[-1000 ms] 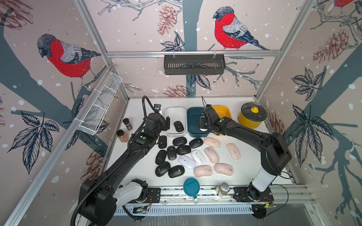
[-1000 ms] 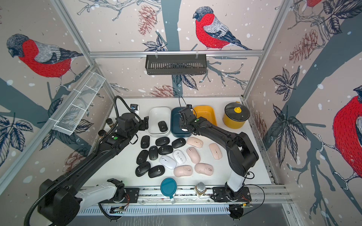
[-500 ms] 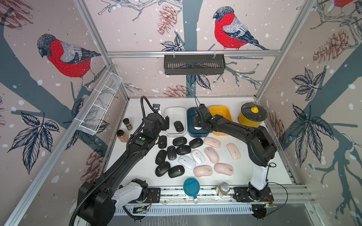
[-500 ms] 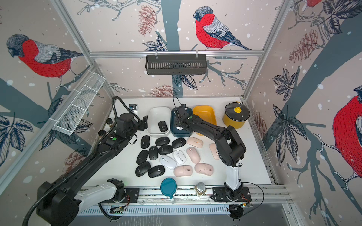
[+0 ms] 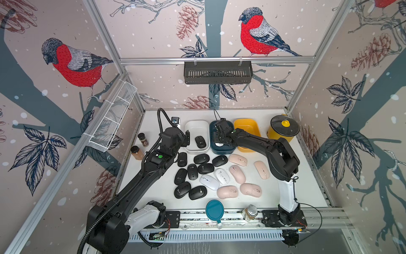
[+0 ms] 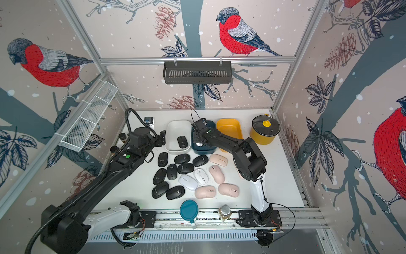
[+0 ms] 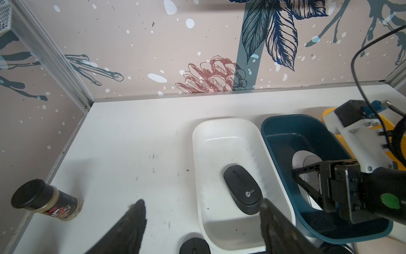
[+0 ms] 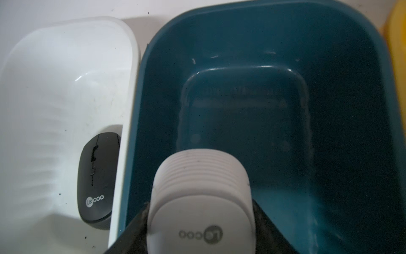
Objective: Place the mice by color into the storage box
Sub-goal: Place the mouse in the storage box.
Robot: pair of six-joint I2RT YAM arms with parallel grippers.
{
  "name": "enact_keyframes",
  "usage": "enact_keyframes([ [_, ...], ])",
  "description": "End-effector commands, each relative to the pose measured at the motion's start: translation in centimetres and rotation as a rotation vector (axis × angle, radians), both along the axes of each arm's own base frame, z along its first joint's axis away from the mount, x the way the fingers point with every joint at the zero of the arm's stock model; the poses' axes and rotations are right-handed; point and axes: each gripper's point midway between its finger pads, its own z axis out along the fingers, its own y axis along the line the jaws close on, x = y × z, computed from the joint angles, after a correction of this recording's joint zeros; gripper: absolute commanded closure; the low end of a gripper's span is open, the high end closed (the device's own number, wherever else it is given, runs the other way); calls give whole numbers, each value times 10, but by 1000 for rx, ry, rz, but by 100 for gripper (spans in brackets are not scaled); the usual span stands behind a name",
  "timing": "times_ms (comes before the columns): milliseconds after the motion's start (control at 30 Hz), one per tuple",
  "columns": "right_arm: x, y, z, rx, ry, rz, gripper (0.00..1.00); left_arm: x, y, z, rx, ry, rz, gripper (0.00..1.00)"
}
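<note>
One white mouse, seemingly ridged, sits clamped in the right end effector; left end effector gapes wide.

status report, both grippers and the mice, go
left gripper open, empty, by white bin. right gripper shut on white mouse inside teal bin. one black mouse in white bin; nothing blocking.

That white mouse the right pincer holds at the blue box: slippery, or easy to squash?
Probably stiff: the white mouse shows no dent in the right pincer. Its smooth rounded shell looks slippery, so it might slide out. Likely light, since a grip on just its sides carries it.
</note>
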Motion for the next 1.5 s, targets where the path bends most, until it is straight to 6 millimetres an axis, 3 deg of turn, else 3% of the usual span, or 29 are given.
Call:
enact_keyframes([
  [0,6,4,-3,13,-1,3,39,2,-2,4,-4,-19,-10,20],
  [933,19,11,-36,24,71,2,34,6,-2,-4,17,4,0,20],
  [1200,22,11,-14,29,41,8,29,5,-3,-5,11,7,-4,20],
  [1333,20,8,20,48,-12,16,29,6,-2,1,1,-2,5,20],
  [1467,8,6,65,86,-96,55,30,6,-4,20,-27,-31,1,20],
])
